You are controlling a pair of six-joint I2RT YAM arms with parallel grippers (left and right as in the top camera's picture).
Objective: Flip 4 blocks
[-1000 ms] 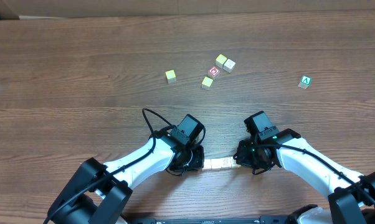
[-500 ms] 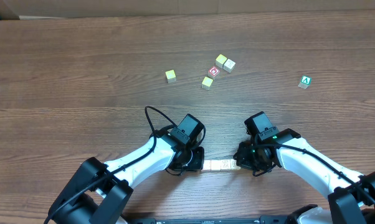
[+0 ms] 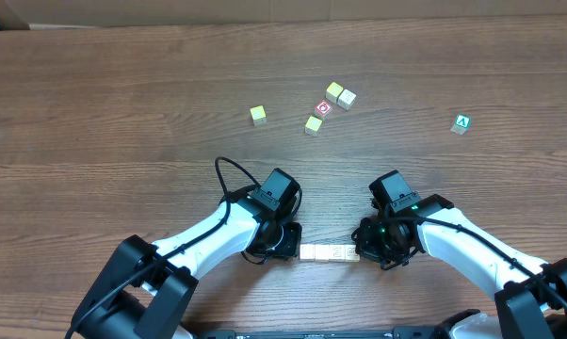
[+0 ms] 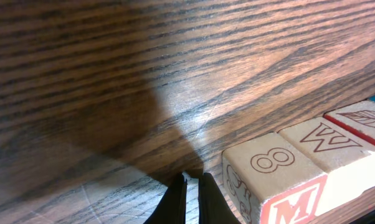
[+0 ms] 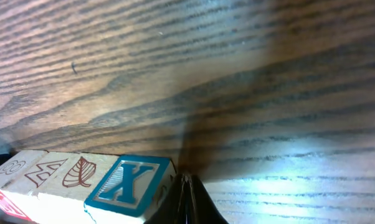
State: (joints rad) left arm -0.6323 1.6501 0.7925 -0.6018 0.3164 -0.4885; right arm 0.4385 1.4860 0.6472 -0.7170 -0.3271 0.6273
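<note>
Right now my left fingers point(image 3: 293, 249) and right fingers point(image 3: 363, 250) are both pressed together, empty, at opposite ends of the row of 4 small wooden alphabet blocks point(image 3: 329, 252) on the brown wooden desk point(image 3: 123, 113).

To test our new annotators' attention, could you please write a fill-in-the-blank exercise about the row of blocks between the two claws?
1. The row of blocks lying between the claws holds ___ blocks.
2. The teal-framed block beside the right claw bears the letter ___.
3. The cream block beside the left claw has the numeral ___ on top.
Missing words: four; X; 8.
</note>
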